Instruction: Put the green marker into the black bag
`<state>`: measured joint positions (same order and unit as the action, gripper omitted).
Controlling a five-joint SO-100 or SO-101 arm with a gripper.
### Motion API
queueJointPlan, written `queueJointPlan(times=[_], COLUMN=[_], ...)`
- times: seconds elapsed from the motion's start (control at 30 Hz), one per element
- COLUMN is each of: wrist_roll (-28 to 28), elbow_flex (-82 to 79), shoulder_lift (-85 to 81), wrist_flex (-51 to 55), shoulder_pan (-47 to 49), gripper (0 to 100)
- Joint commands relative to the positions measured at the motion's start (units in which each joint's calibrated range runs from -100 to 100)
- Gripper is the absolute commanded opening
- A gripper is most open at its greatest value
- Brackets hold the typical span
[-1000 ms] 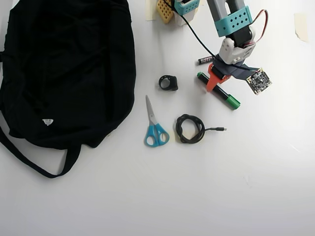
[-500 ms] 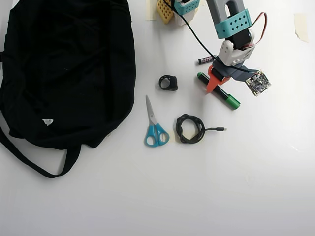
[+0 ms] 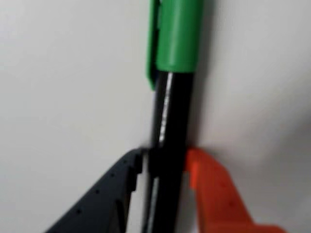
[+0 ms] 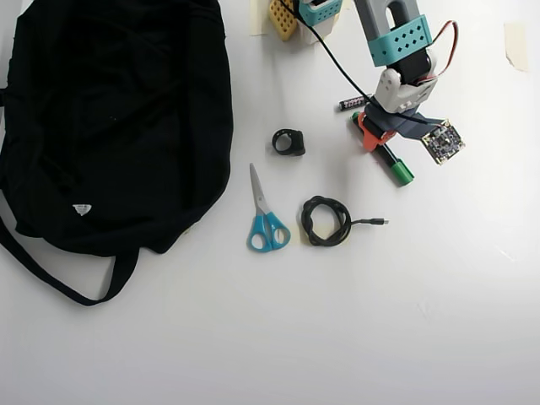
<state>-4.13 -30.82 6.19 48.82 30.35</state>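
The green marker (image 3: 172, 111) has a dark barrel and a bright green cap (image 3: 177, 34). In the wrist view my gripper (image 3: 165, 155) is shut on its barrel, with the black finger (image 3: 121, 179) on the left and the orange finger (image 3: 206, 179) on the right, both touching it. In the overhead view the marker (image 4: 396, 167) lies slanted at table level under my gripper (image 4: 377, 139), its cap pointing to the lower right. The black bag (image 4: 110, 110) lies far to the left, with a strap (image 4: 51, 274) trailing below it and a small white label (image 4: 82, 208).
In the overhead view, blue-handled scissors (image 4: 264, 221), a coiled black cable (image 4: 326, 221) and a small black ring-like part (image 4: 289, 142) lie between my gripper and the bag. A small black battery (image 4: 353, 103) lies beside the arm. A yellow block (image 4: 283, 17) stands at the top.
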Motion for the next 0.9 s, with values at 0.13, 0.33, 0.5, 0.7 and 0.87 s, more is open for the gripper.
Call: queueJointPlan(times=[0.13,0.33,0.5,0.7,0.87], wrist_roll=[0.14,0.14,0.14,0.14,0.14], elbow_flex=[1.62,1.62,1.62,2.25,2.34], shoulder_lift=[-0.13,-0.13,-0.13,-0.29,-1.21], wrist_flex=[-0.5,-0.5,-0.5,-0.33,0.02], shoulder_pan=[-0.13,-0.2,-0.2,-0.58,-0.65], gripper=[9,5,2,2,2])
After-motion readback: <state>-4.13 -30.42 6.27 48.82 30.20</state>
